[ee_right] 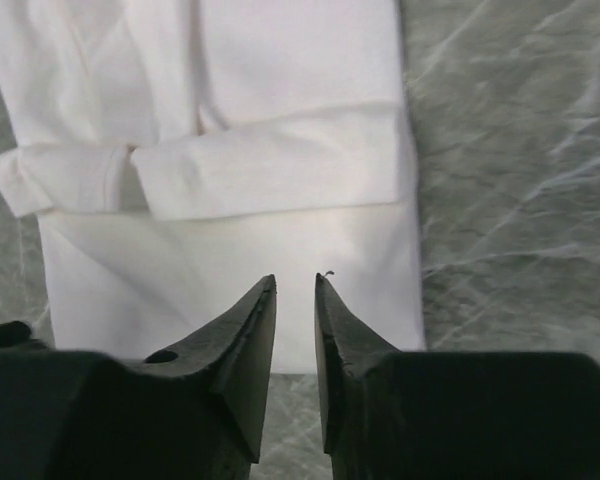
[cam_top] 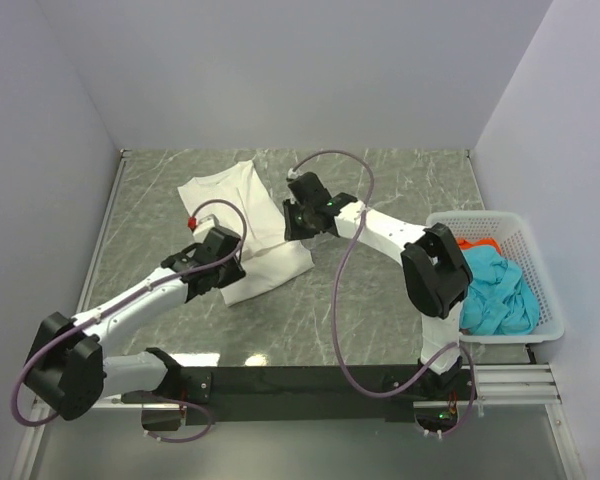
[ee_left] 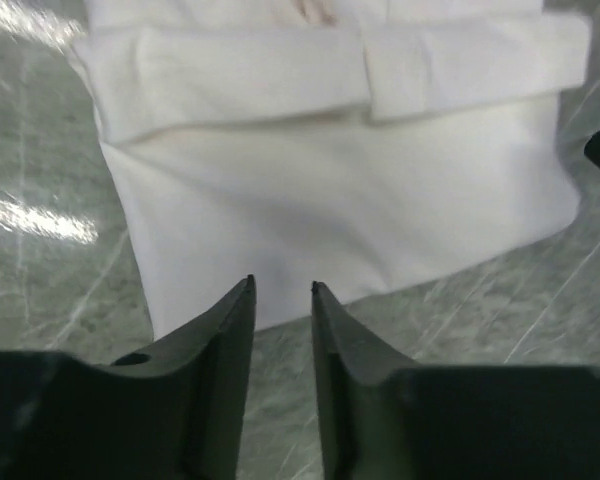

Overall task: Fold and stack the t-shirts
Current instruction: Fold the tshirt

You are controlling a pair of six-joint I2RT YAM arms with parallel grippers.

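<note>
Plain white walls close in a grey-green marbled tabletop (cam_top: pixel 400 180), with both arms reaching out from its near edge. The white t-shirt (cam_top: pixel 252 200) lies flat toward the far-left part of the tabletop, folded into a long narrow panel with both short sleeves turned in across the body so that their cuffs nearly meet in the middle. A small spot of red (cam_top: pixel 192 221) shows on the left gripper.

The left gripper (ee_left: pixel 282 288) hangs over the shirt's near-left corner. Its two dark fingers stand a narrow gap apart with nothing between them, the tips just above the hem. The right gripper (ee_right: pixel 296 280) sits at the shirt's right side. Its fingers are likewise slightly parted and hold no cloth, with the tips over the white fabric.

Against the right edge of the tabletop stands a white mesh basket (cam_top: pixel 543 275). The teal t-shirt (cam_top: pixel 495 290) is bunched up inside it, filling its near part, and the red-orange t-shirt (cam_top: pixel 477 243) peeks out behind it at the far end, partly hidden by the right arm.
</note>
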